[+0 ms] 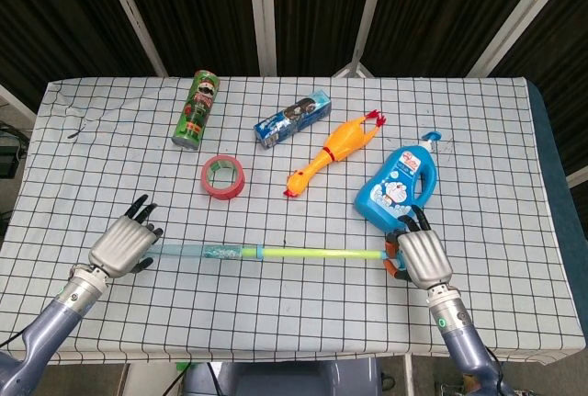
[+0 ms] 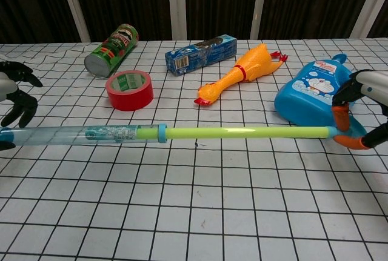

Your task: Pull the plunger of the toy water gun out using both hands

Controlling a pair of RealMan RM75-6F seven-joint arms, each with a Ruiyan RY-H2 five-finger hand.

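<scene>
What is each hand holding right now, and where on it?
The left hand grips the water gun's clear barrel at its far end; the right hand grips the blue end cap of the green plunger.

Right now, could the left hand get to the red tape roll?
Probably not yet: the left hand is holding the water gun. The tape roll lies apart across open cloth, so only that grip stands in its way.
</scene>
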